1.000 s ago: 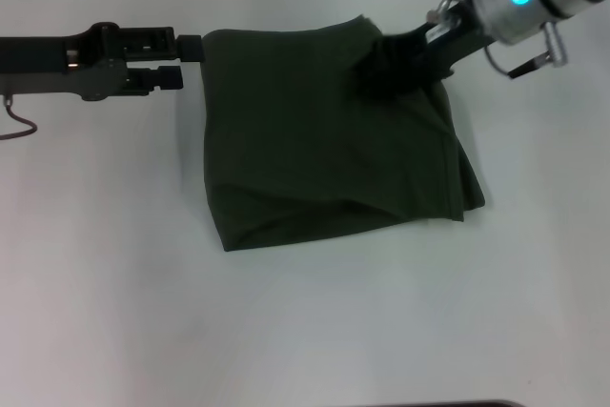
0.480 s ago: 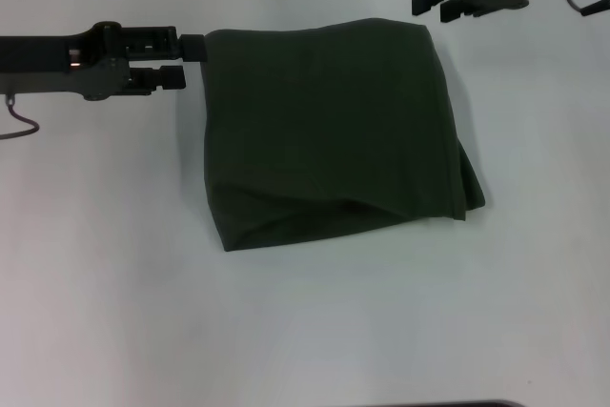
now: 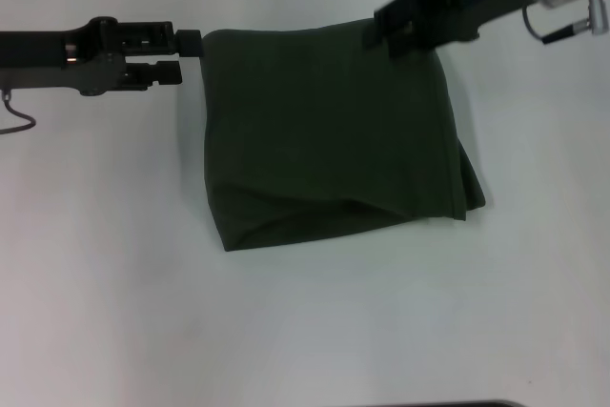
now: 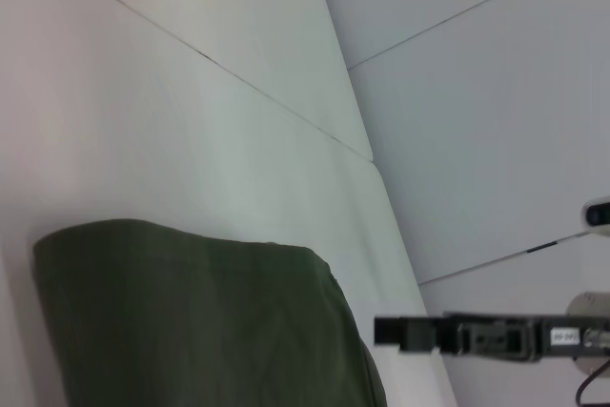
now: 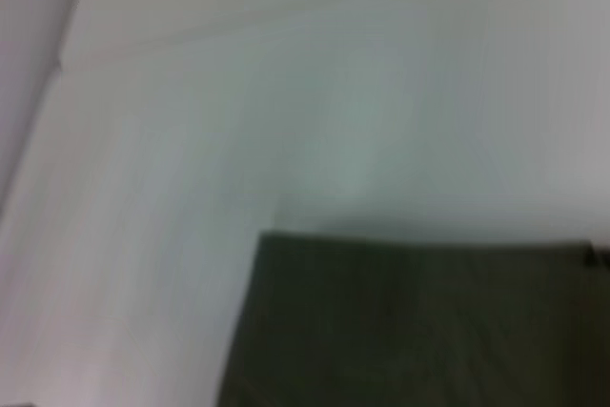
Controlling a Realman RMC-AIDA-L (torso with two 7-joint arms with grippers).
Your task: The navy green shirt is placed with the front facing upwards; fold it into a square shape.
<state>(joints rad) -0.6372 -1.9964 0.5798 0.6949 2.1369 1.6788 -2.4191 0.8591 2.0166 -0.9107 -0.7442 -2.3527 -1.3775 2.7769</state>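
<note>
The navy green shirt point(image 3: 324, 131) lies folded into a rough square on the white table, plain dark cloth facing up. A loose fold sticks out at its near right corner. My left gripper point(image 3: 183, 56) reaches in from the left, open, its far fingertip right beside the shirt's far left corner with no cloth between the fingers. My right gripper point(image 3: 386, 30) hangs open over the shirt's far right corner. The left wrist view shows the shirt point(image 4: 191, 321) and, beyond it, the right gripper point(image 4: 400, 333). The right wrist view shows only the shirt's point(image 5: 410, 321) far edge.
The white table point(image 3: 114, 283) stretches around the shirt on all sides. A thin cable point(image 3: 17, 126) loops under the left arm at the left edge. A dark strip point(image 3: 448, 404) shows at the table's near edge.
The right gripper, pressed on the shirt's far right part a second ago, lifted off toward the far right, then came back over that corner. The left gripper and shirt stayed put.
</note>
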